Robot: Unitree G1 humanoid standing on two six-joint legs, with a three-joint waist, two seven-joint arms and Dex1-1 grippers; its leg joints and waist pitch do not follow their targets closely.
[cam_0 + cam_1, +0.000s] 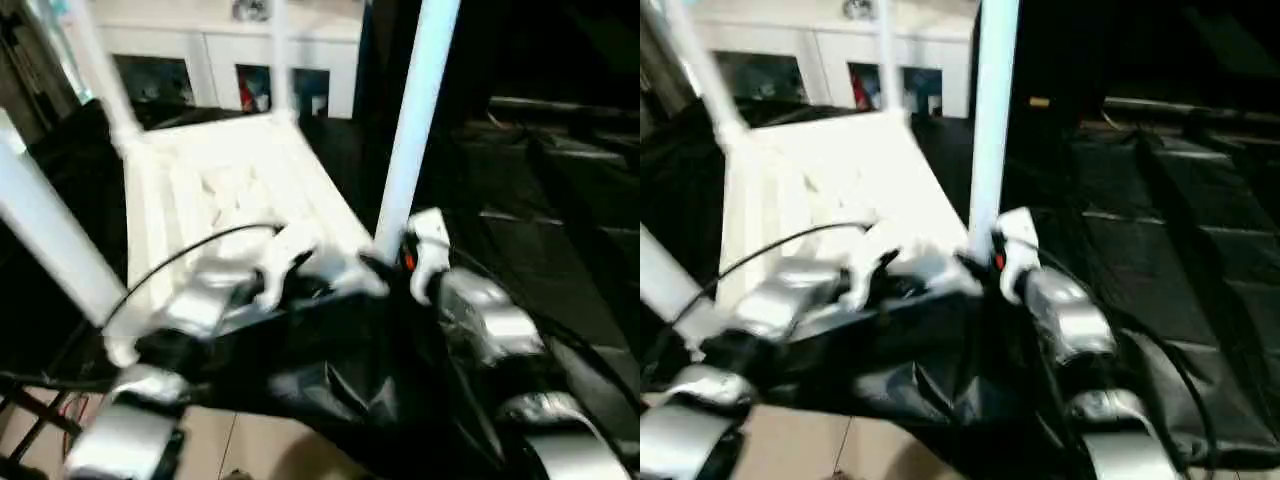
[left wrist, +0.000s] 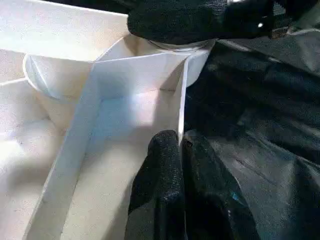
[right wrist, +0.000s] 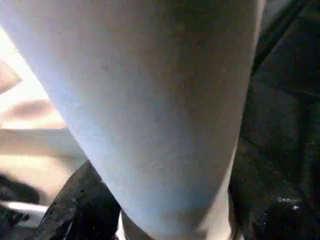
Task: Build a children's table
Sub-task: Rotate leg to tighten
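The white children's table top (image 1: 230,190) lies upside down on black cloth, ribbed underside up. Several white legs stand in its corner sockets: a near right leg (image 1: 415,120), a near left leg (image 1: 50,240) and two far ones (image 1: 100,80). My left gripper (image 2: 182,170) is shut on the thin rim wall (image 2: 181,115) of the top near the near right corner, one black finger (image 2: 160,180) on each side. My right gripper (image 1: 385,270) grips the base of the near right leg (image 3: 150,100), just above its socket (image 2: 197,62); its black finger (image 2: 200,20) lies against the leg.
A white cabinet (image 1: 200,50) with glass doors stands behind the table. Black cloth (image 1: 560,250) covers the surface to the right and front. Tan floor (image 1: 250,440) shows below its near edge. A black cable (image 1: 180,255) arcs over my left forearm.
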